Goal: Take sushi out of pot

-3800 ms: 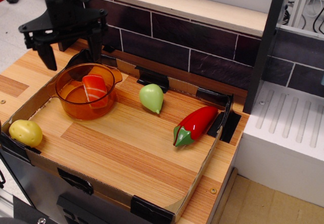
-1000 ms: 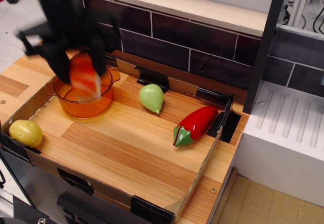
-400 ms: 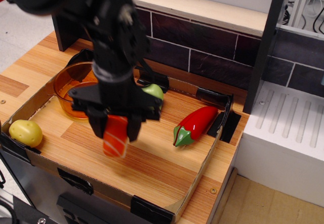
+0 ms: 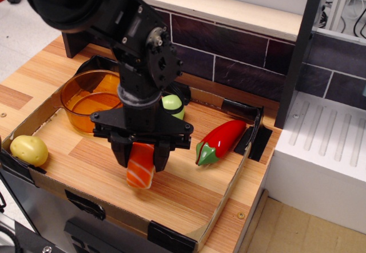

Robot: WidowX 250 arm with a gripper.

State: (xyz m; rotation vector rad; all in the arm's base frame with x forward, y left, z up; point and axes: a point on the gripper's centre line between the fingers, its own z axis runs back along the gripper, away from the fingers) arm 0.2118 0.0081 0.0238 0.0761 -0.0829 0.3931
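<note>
Presently, in the single overhead-angled view, the gripper [image 4: 140, 157] hangs low over the wooden tray floor [image 4: 189, 190], near its front middle, with both fingers closed on the upper end of the sushi [image 4: 140, 172]. The piece hangs upright, its lower end close to the boards; whether it touches them cannot be told. The pot [image 4: 91, 97] stands empty at the tray's rear left, well apart from the load, so the removal itself appears done and only the set-down remains.

Recommended handling, as a judgement: lower until the piece bears on the wood, then part the fingers slowly. Held on end, an oblong piece is likely to topple when freed, so release should come low and with clear floor around it. The chili pepper [image 4: 220, 141] lies to the right and the green pear-shaped fruit [image 4: 172, 105] behind the arm; both seem far enough off not to interfere.

Materials noted: the sushi has a glossy orange-red top with thin pale stripes, smooth moulded plastic, likely slick between hard fingers. The pot is round, transparent orange, thin-walled. The tray floor is striped wood grain inside low cardboard-like walls with black corner clips. A yellow potato [image 4: 28, 149] rests at the left corner.
</note>
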